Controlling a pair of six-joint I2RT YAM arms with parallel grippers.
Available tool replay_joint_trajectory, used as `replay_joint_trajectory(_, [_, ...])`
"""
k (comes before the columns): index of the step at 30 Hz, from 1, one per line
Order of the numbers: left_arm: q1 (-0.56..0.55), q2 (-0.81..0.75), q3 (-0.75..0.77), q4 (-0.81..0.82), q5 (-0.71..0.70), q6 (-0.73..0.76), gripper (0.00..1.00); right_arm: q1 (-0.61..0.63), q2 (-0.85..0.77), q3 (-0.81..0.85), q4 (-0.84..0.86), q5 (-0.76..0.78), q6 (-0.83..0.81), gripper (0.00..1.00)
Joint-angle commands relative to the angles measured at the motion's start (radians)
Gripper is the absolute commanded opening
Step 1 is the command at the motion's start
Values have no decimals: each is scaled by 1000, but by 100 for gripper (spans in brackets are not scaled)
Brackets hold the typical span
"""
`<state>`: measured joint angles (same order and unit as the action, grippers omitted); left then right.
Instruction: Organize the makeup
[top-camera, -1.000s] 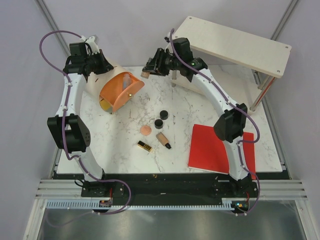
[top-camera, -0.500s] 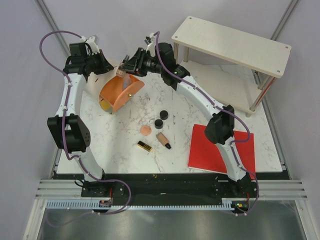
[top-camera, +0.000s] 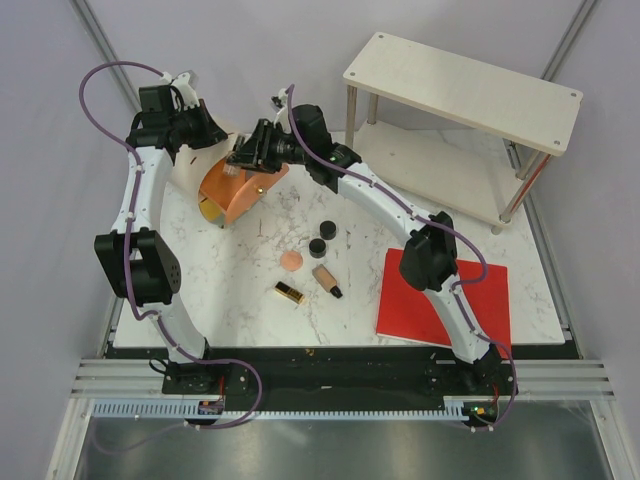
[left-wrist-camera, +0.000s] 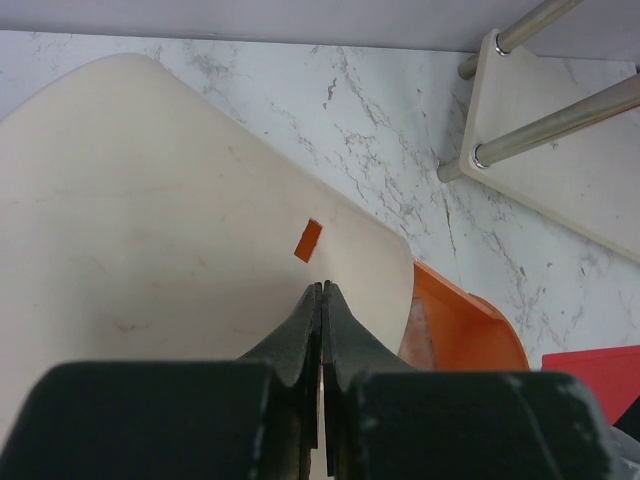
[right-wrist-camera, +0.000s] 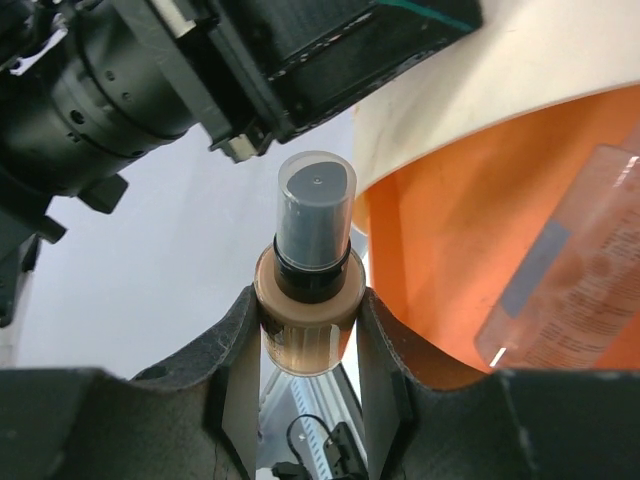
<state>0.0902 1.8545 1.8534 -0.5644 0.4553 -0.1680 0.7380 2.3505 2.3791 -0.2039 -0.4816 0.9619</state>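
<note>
Right jaws, foundation bottle (right-wrist-camera: 305, 335) — now at case (top-camera: 222, 192)

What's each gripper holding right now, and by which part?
The right gripper clamps a foundation bottle by its beige body, just under the cap. The left gripper is shut, seemingly pinching the edge of the cream lid of the case.

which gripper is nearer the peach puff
Right. The right gripper, holding a foundation bottle, is over the orange case behind the puff; the left gripper is farther back-left, pinching its lid.
</note>
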Motion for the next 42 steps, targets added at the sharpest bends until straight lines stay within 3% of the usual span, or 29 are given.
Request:
replay_joint_trajectory(1, [8, 49, -36, -201, -38, -8, 3, 8, -16, 2, 3, 37, -66, 28])
replay_joint_trajectory(5, [8, 48, -36, -203, -41, -4, 3, 8, -2, 14, -31, 43, -89, 38])
replay_joint_trajectory(22, [8, 37, -40, -201, -46, -2, 3, 8, 13, 49, -61, 52, -109, 60])
replay_joint_trajectory(35, [9, 34, -8, -206, -44, -4, 3, -14, -22, 45, -31, 86, -117, 60])
replay_joint_trajectory(39, [8, 34, 1, -212, -43, -5, 3, -28, -51, 20, -23, 90, -124, 56])
replay_joint_trajectory(42, [9, 31, 6, -212, -40, -7, 3, -41, -88, -17, -20, 107, -141, 47])
